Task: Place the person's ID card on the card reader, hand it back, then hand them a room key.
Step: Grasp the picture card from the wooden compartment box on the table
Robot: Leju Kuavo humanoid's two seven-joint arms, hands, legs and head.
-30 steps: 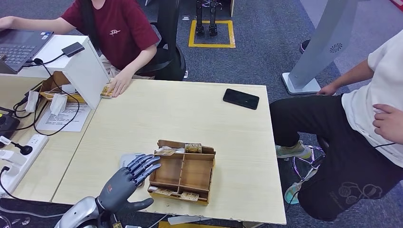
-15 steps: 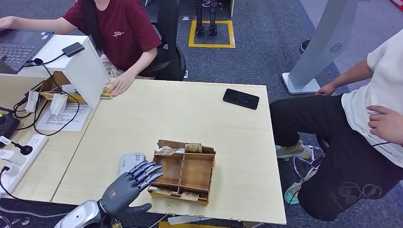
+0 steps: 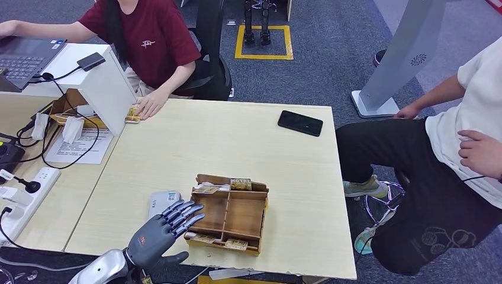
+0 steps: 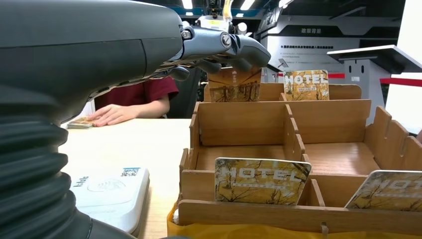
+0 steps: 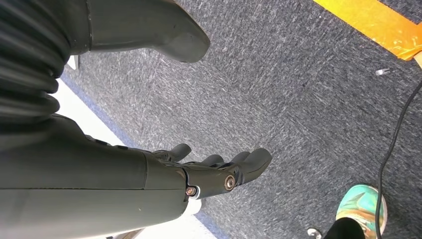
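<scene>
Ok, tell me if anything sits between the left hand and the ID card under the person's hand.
The card reader lies between the left hand and the ID card. The person's hand rests on the card, and the card reader lies beside the left hand.

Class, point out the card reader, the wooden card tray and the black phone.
card reader (image 3: 161, 202), head view, white top face.
wooden card tray (image 3: 264, 207), head view, right wall.
black phone (image 3: 300, 123), head view, screen centre.
</scene>
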